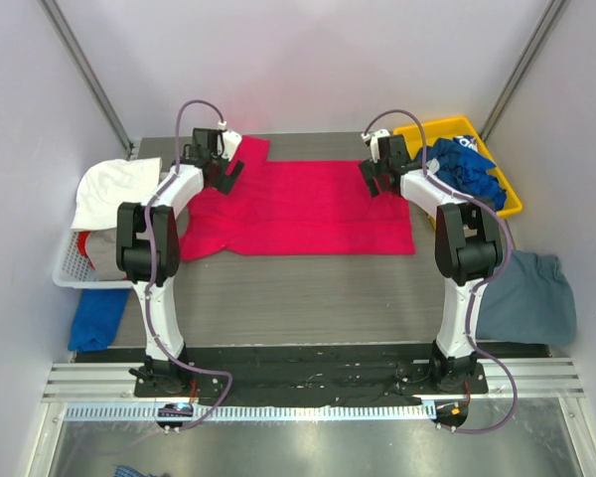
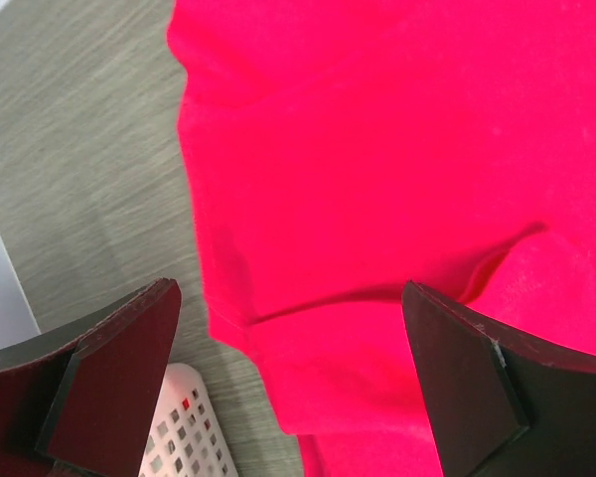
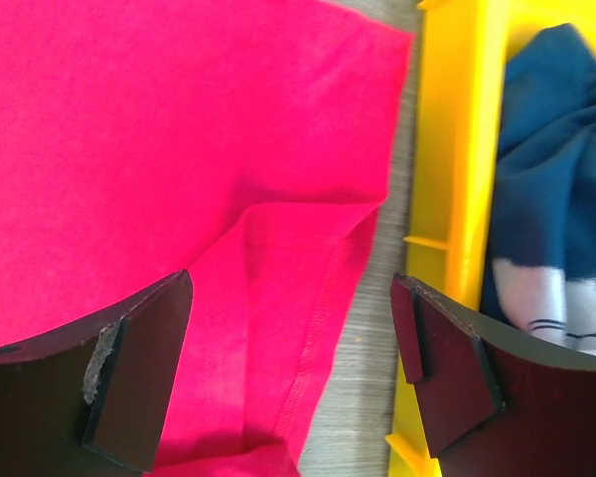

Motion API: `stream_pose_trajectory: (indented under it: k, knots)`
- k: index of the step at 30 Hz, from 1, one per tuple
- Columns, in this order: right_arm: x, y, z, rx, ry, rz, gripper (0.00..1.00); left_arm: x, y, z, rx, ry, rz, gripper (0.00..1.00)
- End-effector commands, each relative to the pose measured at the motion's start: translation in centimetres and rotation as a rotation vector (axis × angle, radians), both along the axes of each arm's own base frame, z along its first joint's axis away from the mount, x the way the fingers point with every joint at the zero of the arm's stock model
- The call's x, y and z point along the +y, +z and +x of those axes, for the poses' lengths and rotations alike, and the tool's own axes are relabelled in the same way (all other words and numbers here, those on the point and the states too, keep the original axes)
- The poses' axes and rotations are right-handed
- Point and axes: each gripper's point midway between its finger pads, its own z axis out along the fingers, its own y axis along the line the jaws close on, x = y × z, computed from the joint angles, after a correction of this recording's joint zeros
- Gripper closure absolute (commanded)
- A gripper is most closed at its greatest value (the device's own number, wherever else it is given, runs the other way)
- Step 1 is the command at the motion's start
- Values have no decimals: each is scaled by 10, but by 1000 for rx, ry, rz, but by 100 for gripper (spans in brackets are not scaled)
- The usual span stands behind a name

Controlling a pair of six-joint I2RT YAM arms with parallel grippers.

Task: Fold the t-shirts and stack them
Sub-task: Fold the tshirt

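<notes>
We see a pink-red shirt [image 1: 308, 204] lying spread out flat on the far half of the grey bench [image 1: 308, 298], between the two arms. The left gripper [image 1: 228, 176] is over the shirt's left end, near a sleeve. Its two fingers are wide apart and hold nothing. From the left wrist we look down on the red cloth and a bit of bare bench. The right gripper [image 1: 371, 179] is over the shirt's right end. It is wide open too, with nothing in it. From the right wrist we see a small folded flap of red cloth under the fingers. We cannot tell if either gripper touches the cloth. Just beside the right gripper is a yellow bin [image 1: 447, 124] at the far right corner. It holds crumpled blue shirts [image 1: 467, 169] with some white print. A grey-blue shirt [image 1: 526, 298] lies folded flat at the right edge of the bench. On the left is a white basket [image 1: 65, 273] with a white cloth [image 1: 114, 189] draped over it. A blue cloth [image 1: 94, 318] hangs just below the basket.
</notes>
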Motion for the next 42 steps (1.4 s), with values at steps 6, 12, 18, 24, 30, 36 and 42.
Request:
stream_pose_trajectory:
  k: [6,12,18,24,30,36,42]
  knots:
    - [12,23,-37,63,101,48,11,-14,8,-46,108,-125,12,0]
    - [12,24,-62,102,147,42,11,-11,0,-67,156,-159,40,0]
    - [15,5,-87,200,198,20,12,-7,-14,-72,205,-178,72,0]
    - [16,-16,-104,277,236,-10,12,-4,-30,-72,246,-190,107,0]
    - [16,-31,-108,317,252,-20,12,-4,-50,-70,285,-199,127,0]
    - [10,-59,-108,370,256,-68,13,-3,-72,-69,330,-207,165,0]
    - [8,-86,-108,428,276,-100,14,-5,-87,-77,377,-229,189,0]
